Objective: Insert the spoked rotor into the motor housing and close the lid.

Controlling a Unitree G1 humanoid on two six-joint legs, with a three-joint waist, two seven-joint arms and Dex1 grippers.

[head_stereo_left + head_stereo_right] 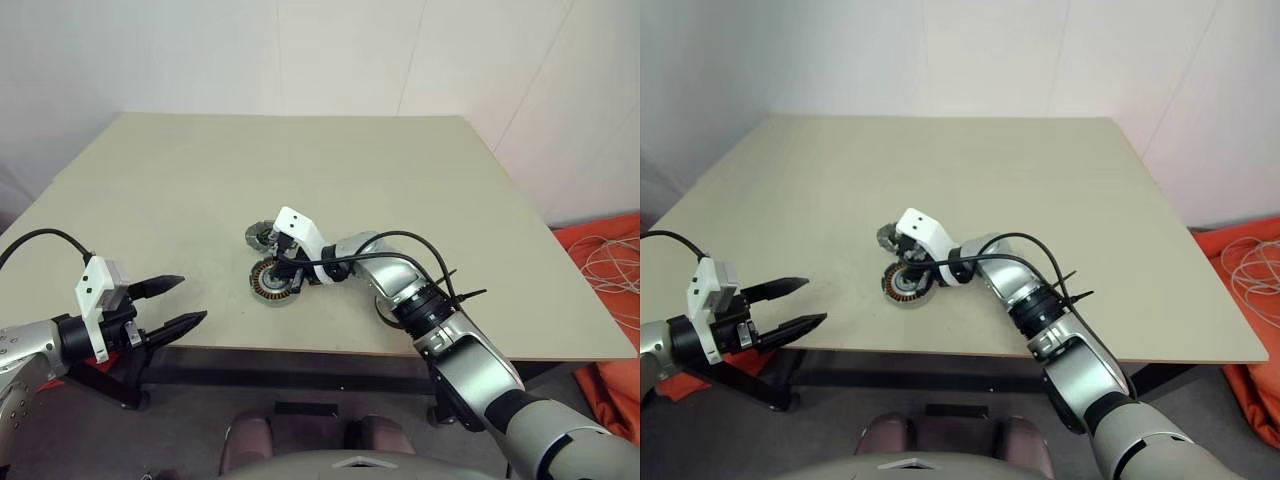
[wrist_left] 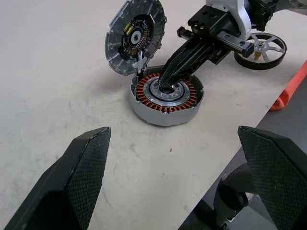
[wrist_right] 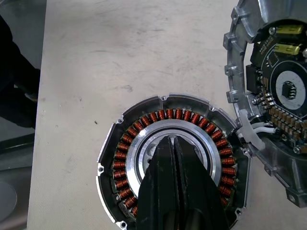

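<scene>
Left gripper [image 1: 180, 302] hangs at the near edge of the table [image 1: 200, 180], fingers spread wide, holding nothing. Further in, the right gripper [image 2: 165, 87] is clenched tight, tips poking into the centre of the motor housing [image 2: 166, 97], grasping nothing. The lid [image 2: 135, 37] stands tilted open right against the housing. The spoked rotor [image 2: 259, 50] lies to the right of the right gripper.

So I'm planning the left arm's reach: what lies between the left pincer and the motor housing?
Bare tabletop, as the left wrist view shows, between left pincer and motor housing.
</scene>
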